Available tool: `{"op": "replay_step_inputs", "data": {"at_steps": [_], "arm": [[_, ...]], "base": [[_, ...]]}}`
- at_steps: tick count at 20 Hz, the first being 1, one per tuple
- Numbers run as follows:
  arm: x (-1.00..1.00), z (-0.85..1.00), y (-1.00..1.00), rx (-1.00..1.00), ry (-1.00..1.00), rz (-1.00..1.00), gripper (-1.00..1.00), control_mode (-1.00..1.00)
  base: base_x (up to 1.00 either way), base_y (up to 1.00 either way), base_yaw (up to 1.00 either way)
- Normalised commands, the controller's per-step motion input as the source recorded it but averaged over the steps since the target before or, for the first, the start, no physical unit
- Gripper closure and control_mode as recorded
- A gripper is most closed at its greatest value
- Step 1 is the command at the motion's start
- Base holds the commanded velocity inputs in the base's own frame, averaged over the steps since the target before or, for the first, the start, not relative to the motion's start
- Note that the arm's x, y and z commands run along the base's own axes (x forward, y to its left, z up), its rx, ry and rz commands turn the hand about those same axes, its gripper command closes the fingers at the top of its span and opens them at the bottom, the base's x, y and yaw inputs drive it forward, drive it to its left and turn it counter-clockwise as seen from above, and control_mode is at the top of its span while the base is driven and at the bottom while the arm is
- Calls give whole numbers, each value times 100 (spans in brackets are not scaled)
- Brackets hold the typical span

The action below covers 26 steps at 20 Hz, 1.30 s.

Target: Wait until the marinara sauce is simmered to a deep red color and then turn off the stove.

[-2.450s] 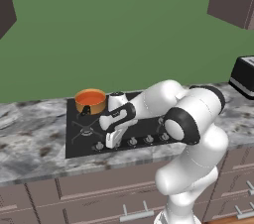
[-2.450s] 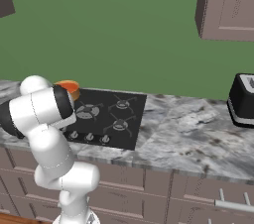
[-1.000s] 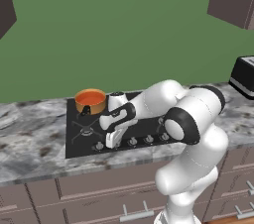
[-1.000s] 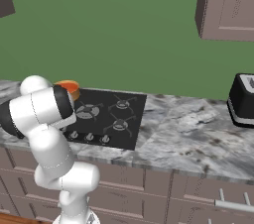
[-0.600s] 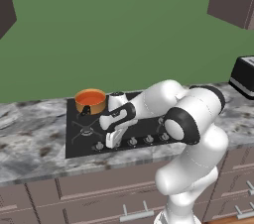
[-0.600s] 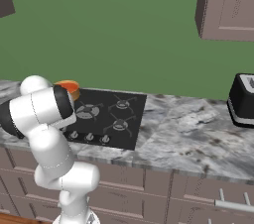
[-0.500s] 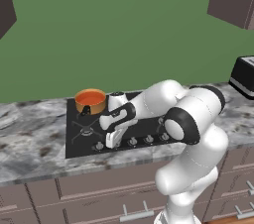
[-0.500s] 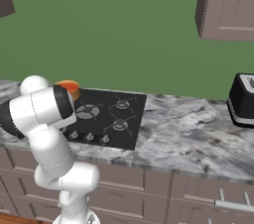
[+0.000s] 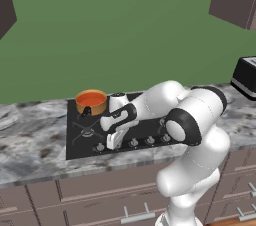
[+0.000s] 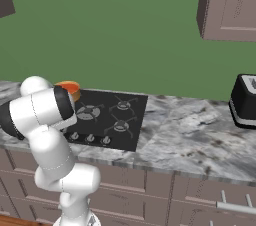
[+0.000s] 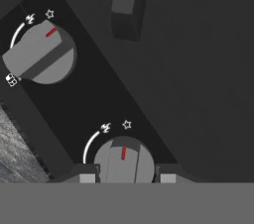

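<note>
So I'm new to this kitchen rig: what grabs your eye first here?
The white arm bends low over the stove, its claw closed around a silver knob in the front row. Behind, an orange pot of sauce sits on the back left burner.

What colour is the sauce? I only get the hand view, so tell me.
Observer: Orange-red. The sauce sits in a pot on the stove's back left burner.
Operator: Say where the fingers are on the stove.
Observer: The fingers are down at the left end of the knob row, in front of the pot.
Operator: Name anything else nearby.
Observer: A black toaster stands far to the right, well apart from the stove.
</note>
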Motion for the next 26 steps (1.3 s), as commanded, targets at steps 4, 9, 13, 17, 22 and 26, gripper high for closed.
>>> {"op": "replay_step_inputs", "data": {"at_steps": [4,9,13,17,22,26], "arm": [[0,0,0,0,0,0,100,-100],[0,0,0,0,0,0,100,-100],[0,0,0,0,0,0,100,-100],[0,0,0,0,0,0,100,-100],[0,0,0,0,0,0,100,-100],[0,0,0,0,0,0,100,-100]], "base": [[0,0,0],[0,0,0],[0,0,0],[0,0,0],[0,0,0],[0,0,0]]}}
